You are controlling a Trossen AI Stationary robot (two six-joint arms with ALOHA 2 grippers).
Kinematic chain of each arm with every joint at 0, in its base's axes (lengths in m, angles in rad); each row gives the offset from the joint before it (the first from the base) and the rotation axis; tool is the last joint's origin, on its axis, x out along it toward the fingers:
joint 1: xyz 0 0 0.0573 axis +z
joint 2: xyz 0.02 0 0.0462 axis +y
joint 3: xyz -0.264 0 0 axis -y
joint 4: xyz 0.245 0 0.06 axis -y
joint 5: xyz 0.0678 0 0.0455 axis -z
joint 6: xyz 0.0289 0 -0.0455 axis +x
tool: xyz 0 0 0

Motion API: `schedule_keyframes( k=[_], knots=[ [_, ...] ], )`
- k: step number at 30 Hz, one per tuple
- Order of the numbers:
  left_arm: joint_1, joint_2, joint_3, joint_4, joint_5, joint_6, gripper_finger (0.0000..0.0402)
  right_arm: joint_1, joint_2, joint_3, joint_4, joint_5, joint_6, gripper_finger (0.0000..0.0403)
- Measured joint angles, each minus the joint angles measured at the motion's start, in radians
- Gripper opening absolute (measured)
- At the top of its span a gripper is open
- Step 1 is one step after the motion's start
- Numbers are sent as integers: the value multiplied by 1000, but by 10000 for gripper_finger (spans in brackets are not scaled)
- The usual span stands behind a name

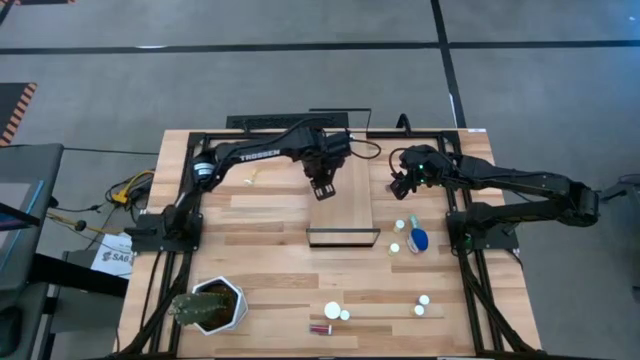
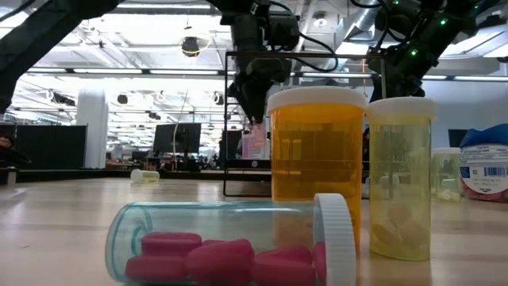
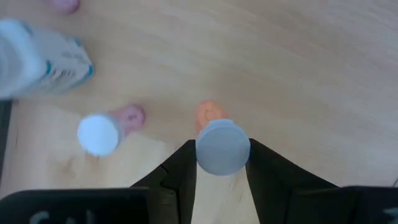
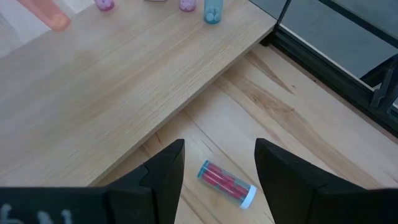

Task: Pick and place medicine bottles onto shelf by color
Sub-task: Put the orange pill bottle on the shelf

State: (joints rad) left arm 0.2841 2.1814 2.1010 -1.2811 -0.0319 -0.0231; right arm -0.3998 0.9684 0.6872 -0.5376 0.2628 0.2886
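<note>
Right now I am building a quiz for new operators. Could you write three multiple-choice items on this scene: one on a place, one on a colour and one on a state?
1. Where does the white hexagonal plant pot stand?
A on the light-wood shelf board
B on the slatted wooden table, left arm's side
C in the right pincer

2. What colour are the pills in the clear plastic bottle lying on its side?
A blue
B pink
C green

3. How is the left pincer?
A wide open, empty
B out of view
C shut on a white-capped orange bottle

Key:
1. B, the high view shows it near a table corner.
2. B, the low view shows pink pills.
3. C, the cap sits between its fingers.
</note>
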Motion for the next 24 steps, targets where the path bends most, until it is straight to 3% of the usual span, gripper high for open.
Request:
schedule_keyframes(
  k=[6, 24],
  knots=[
    [3, 45, 65, -16, 1, 83, 106, 0, 0, 0, 0, 0, 0, 216],
    [73, 47, 68, 59, 17, 253, 106, 0, 0, 0, 0, 0, 0, 216]
  ],
)
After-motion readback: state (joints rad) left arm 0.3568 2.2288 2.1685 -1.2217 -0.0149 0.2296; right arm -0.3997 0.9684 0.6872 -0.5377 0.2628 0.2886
